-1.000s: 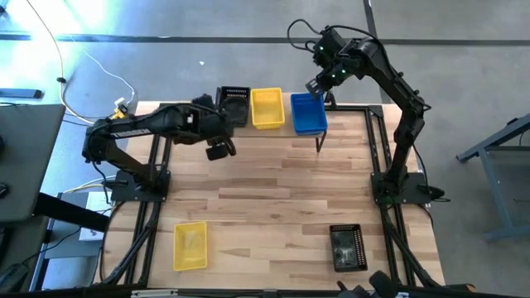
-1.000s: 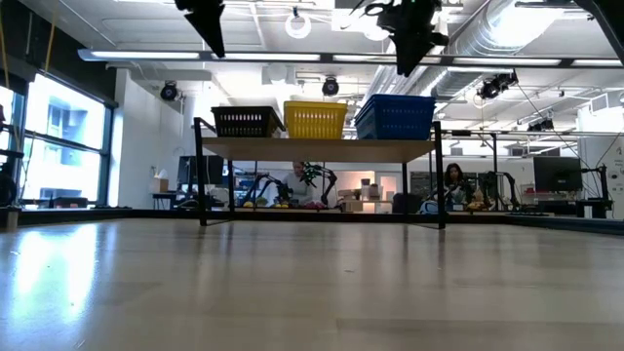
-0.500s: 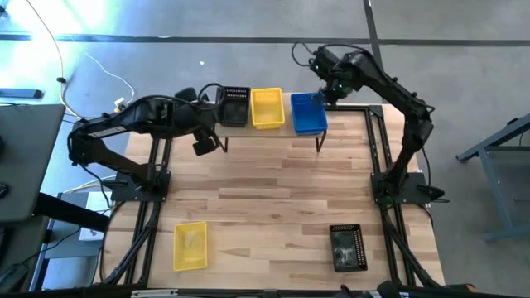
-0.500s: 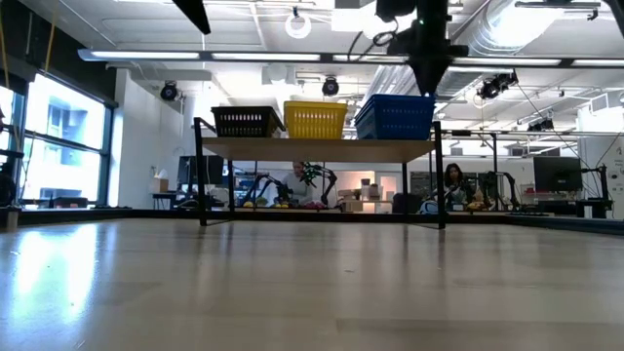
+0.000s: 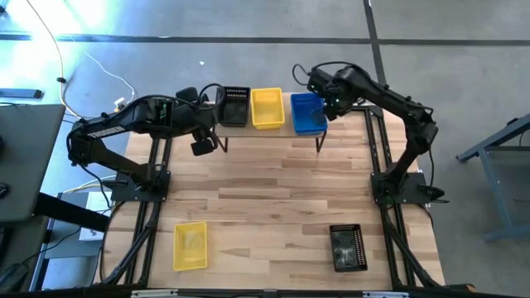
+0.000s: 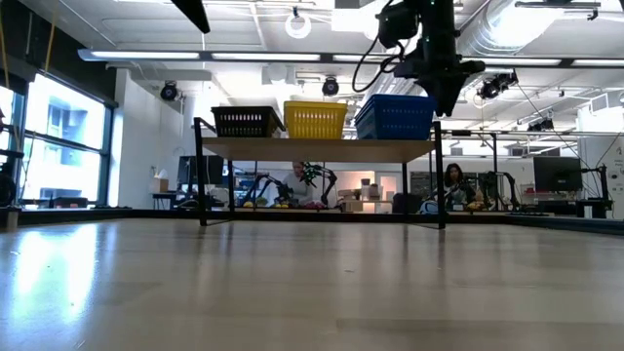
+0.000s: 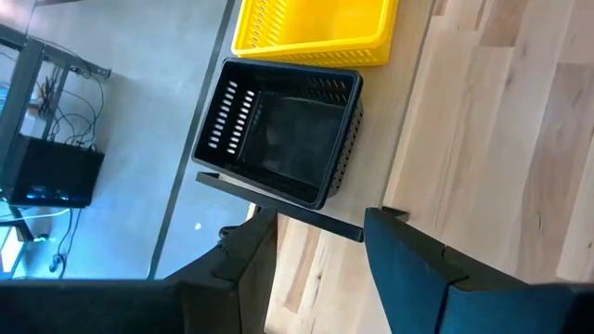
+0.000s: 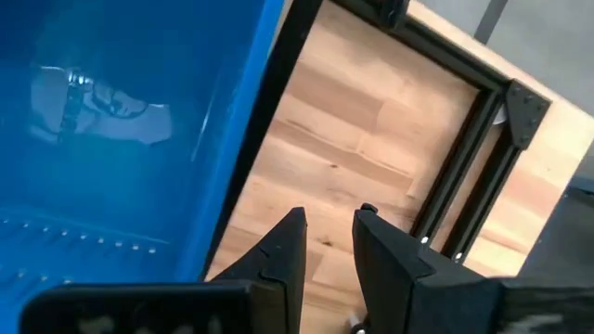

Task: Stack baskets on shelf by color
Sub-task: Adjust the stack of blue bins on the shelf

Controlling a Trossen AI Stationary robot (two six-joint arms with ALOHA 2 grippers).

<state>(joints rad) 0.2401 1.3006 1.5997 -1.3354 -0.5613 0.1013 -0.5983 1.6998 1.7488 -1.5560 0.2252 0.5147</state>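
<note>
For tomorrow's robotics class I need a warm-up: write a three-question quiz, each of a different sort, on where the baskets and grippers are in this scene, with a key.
1. True or false: the blue stack sits at the shelf end nearest the right gripper.
2. Which baskets lie on the table, off the shelf?
A. two blue
B. one yellow basket and one black basket
C. none
3. Fill in: the left gripper hangs empty beside the ____ stack.

Key: 1 true; 2 B; 3 black.
</note>
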